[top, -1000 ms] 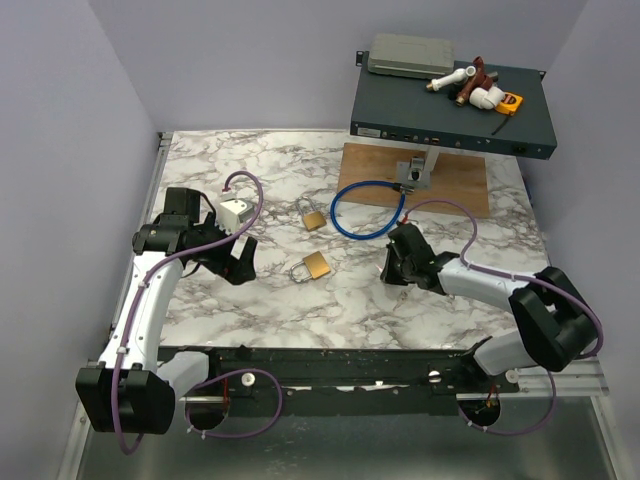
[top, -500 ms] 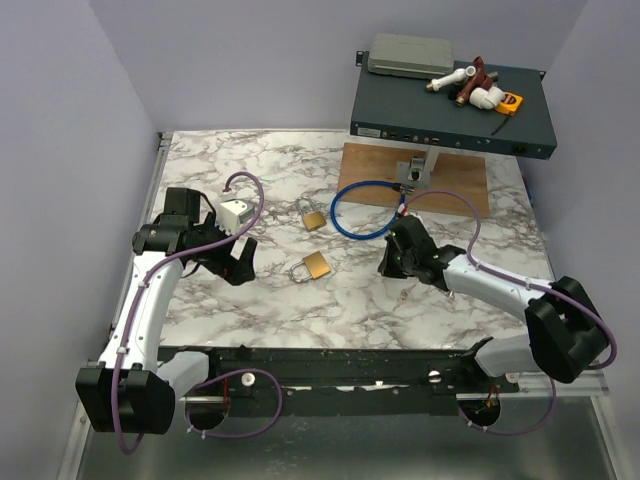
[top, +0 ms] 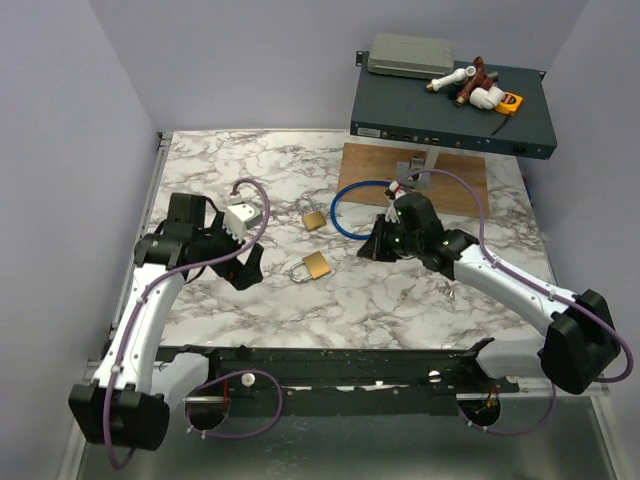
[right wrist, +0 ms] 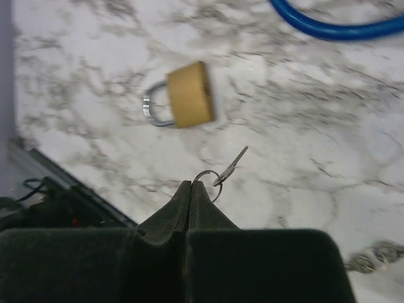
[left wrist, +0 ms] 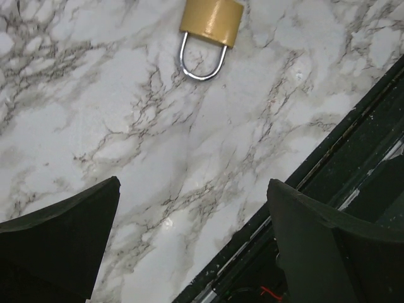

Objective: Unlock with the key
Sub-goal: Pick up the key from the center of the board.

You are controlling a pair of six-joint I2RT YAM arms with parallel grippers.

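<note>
Grip: right gripper (right wrist: 191, 187) has its fingertips pressed together, pinching the key ring (right wrist: 206, 183) by its edge. Nothing else is between them.
Key: the key (right wrist: 232, 165) dangles from that ring, tilted, blade pointing away from the fingers. It is not clamped itself and appears to hang off the marble.
Key vs gripper: just past the fingertips and slightly off to one side of the finger line, so I judge it free to swing.
Padlock: near padlock (right wrist: 187, 95) lies flat on the marble table (top: 250, 170), ahead of the key and apart from it. The shackle looks seated. Keyhole face can't be made out.
Left gripper: left gripper (left wrist: 192, 189) has fingers wide apart and holds nothing. It hovers well above the table with the same padlock ahead, shackle end toward it, not touching.
Around: second padlock (top: 311, 217) lies farther back. Blue cable (right wrist: 334, 29) is near the right arm.
Risk, aim: the blade hangs loose on the ring, so its direction is uncontrolled and it will likely miss the keyhole.
Risk, drop: the pinch on the ring edge is thin, so a knock could slip it out.
Risk, slide: nothing holds the padlock, so a push from the key would shove it across the marble.
Risk, snag: the cable is close enough to catch the arm.
</note>
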